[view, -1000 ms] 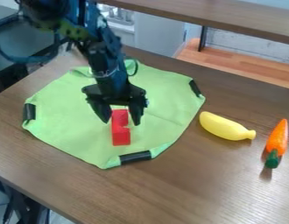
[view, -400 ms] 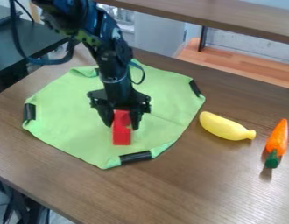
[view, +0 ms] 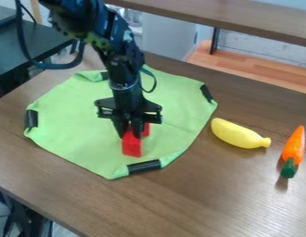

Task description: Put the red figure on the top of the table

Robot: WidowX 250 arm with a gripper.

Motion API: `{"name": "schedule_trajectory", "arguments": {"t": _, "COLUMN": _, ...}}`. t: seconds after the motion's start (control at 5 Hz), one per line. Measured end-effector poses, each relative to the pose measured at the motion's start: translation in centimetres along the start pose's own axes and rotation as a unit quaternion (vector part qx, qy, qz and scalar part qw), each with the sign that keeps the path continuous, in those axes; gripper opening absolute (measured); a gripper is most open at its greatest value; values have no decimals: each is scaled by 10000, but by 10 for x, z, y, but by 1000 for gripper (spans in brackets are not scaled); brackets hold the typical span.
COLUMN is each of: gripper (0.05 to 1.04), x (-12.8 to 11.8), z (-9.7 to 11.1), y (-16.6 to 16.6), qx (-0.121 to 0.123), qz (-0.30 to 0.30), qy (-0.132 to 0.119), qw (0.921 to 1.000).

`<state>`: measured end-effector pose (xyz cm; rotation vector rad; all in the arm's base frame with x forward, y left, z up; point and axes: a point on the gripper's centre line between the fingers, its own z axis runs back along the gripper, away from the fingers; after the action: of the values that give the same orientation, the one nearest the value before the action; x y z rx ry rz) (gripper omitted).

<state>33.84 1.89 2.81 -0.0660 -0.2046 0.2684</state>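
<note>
The black gripper (view: 131,134) hangs down over the middle of the green cloth (view: 75,120), its fingers drawn close together and shut on the red figure (view: 132,147). The block-like figure rests low at the cloth, its front end sticking out below the fingertips and another red part showing just right of them. The fingers hide its middle. Around the cloth lies the brown table top (view: 199,199).
On the table to the right lie a yellow banana (view: 238,134) and an orange carrot (view: 293,148) with a green end. A raised brown shelf (view: 242,18) crosses above the table's far side. Black clips (view: 143,166) hold folds at the cloth's edges.
The gripper came down and slightly right, and its fingers, apart on either side of the red figure before, closed on it. The figure has turned a little and shifted slightly right.
</note>
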Motion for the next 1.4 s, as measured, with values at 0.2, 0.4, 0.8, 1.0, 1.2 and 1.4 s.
{"name": "schedule_trajectory", "arguments": {"t": 0.2, "gripper": 247, "x": -3, "z": 4, "y": -16, "qx": -123, "qz": -166, "qy": 108, "qw": 9997}}
{"name": "schedule_trajectory", "arguments": {"t": 0.4, "gripper": 247, "x": -7, "z": 22, "y": -40, "qx": -290, "qz": -430, "qy": 43, "qw": 9986}}
{"name": "schedule_trajectory", "arguments": {"t": 0.8, "gripper": 247, "x": -36, "z": 23, "y": -105, "qx": -455, "qz": -1259, "qy": 147, "qw": 9909}}
{"name": "schedule_trajectory", "arguments": {"t": 1.0, "gripper": 247, "x": -51, "z": 10, "y": -122, "qx": -400, "qz": -1470, "qy": 265, "qw": 9880}}
{"name": "schedule_trajectory", "arguments": {"t": 1.2, "gripper": 298, "x": -62, "z": -5, "y": -133, "qx": -320, "qz": -1587, "qy": 344, "qw": 9862}}
{"name": "schedule_trajectory", "arguments": {"t": 1.4, "gripper": 583, "x": -64, "z": -15, "y": -133, "qx": -221, "qz": -1694, "qy": 391, "qw": 9845}}
